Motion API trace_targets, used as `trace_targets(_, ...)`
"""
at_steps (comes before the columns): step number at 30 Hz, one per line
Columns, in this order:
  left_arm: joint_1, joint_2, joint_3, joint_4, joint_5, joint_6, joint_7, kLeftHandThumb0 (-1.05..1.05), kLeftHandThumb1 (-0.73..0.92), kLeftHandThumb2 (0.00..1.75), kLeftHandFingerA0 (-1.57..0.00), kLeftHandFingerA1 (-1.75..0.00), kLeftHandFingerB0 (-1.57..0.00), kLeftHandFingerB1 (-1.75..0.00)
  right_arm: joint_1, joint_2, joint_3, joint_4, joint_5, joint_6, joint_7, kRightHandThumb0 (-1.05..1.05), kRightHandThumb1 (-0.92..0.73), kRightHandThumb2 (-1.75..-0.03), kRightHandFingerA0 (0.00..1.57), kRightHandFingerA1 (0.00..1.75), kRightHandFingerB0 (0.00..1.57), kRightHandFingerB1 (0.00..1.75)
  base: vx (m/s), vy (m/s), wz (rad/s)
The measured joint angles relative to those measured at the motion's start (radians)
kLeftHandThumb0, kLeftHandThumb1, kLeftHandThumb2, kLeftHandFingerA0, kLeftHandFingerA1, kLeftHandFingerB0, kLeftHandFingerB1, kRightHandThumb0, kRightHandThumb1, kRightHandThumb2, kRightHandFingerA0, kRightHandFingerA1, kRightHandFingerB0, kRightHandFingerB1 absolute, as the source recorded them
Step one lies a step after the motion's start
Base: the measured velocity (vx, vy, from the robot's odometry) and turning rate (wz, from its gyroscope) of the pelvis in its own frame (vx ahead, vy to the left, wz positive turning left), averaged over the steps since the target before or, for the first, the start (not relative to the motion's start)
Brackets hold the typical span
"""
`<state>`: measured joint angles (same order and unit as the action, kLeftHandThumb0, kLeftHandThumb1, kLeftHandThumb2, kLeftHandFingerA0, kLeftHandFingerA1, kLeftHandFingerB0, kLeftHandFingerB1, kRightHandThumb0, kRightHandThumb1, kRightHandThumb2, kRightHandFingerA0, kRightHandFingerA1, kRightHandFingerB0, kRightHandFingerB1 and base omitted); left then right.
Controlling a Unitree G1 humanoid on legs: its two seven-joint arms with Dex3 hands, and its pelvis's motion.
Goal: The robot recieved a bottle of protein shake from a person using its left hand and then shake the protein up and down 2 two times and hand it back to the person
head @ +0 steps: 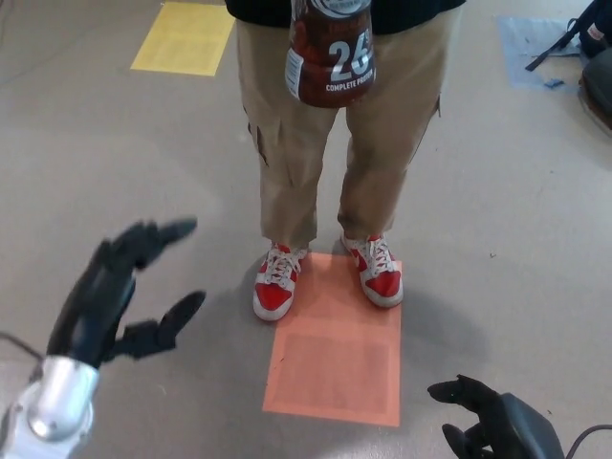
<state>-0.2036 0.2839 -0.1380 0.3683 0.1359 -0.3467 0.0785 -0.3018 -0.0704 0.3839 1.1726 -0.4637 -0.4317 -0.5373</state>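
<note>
— Where is the bottle?

— At the top edge of the view, in front of the person. Its top is cut off, so I can't see what holds it.

— Is the left hand ready?

— It is up, fingers spread wide, holding nothing. It is well apart from the bottle. The right hand sits low by the bottom edge, fingers apart, empty too.

— How will the bottle feel?

— Probably hard plastic, smooth, and a bit heavy if it is full (that's my guess). The label may be slippery.

— Where to grab?

— Around the middle, on the label, with thumb on one side and fingers on the other. Hold tight for shaking.
</note>
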Motion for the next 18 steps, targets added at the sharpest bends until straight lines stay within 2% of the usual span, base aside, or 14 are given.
trace_targets(1,-0.005,0.002,0.004,-0.028,-0.016,0.017,-0.016,-0.67,0.49,0.75,-0.09,-0.39,-0.05,-0.19,0.0,0.0,0.0,0.001,-0.001,-0.003,-0.002,-0.24,-0.78,-0.68,0.87,0.54,0.63,0.47,0.0,0.0,0.0)
trace_targets(2,-0.008,0.003,0.007,-0.041,-0.025,0.026,-0.023,-0.69,0.45,0.82,-0.03,-0.37,-0.02,-0.17,0.0,0.001,0.0,0.001,-0.001,-0.004,-0.003,-0.24,-0.78,-0.67,0.87,0.54,0.63,0.47,0.0,0.0,0.0)
trace_targets(3,-0.016,0.005,0.01,-0.065,-0.04,0.043,-0.039,-0.71,0.46,0.82,-0.05,-0.27,-0.04,-0.12,0.0,0.001,0.0,0.001,-0.002,-0.006,-0.004,-0.25,-0.8,-0.66,0.86,0.53,0.64,0.47,0.0,0.0,0.0)
trace_targets(8,-0.067,0.026,0.024,-0.14,-0.095,0.113,-0.089,-0.71,0.45,0.84,-0.04,-0.38,-0.03,-0.14,0.0,0.003,0.0,0.001,-0.004,-0.012,-0.008,-0.26,-0.78,-0.68,0.88,0.55,0.62,0.47,0.0,0.0,0.0)
trace_targets(10,-0.095,0.035,0.031,-0.167,-0.119,0.149,-0.111,-0.73,0.46,0.84,-0.04,-0.31,-0.04,-0.1,0.0,0.004,0.0,0.001,-0.004,-0.013,-0.01,-0.26,-0.78,-0.64,0.87,0.54,0.66,0.47,0.0,0.0,0.0)
trace_targets(18,-0.213,0.045,0.045,-0.216,-0.201,0.274,-0.174,-0.81,0.5,0.85,0.0,-0.16,0.0,0.0,0.0,0.007,0.0,0.001,-0.006,-0.019,-0.012,-0.27,-0.8,-0.63,0.87,0.52,0.68,0.48,0.0,0.0,0.0)
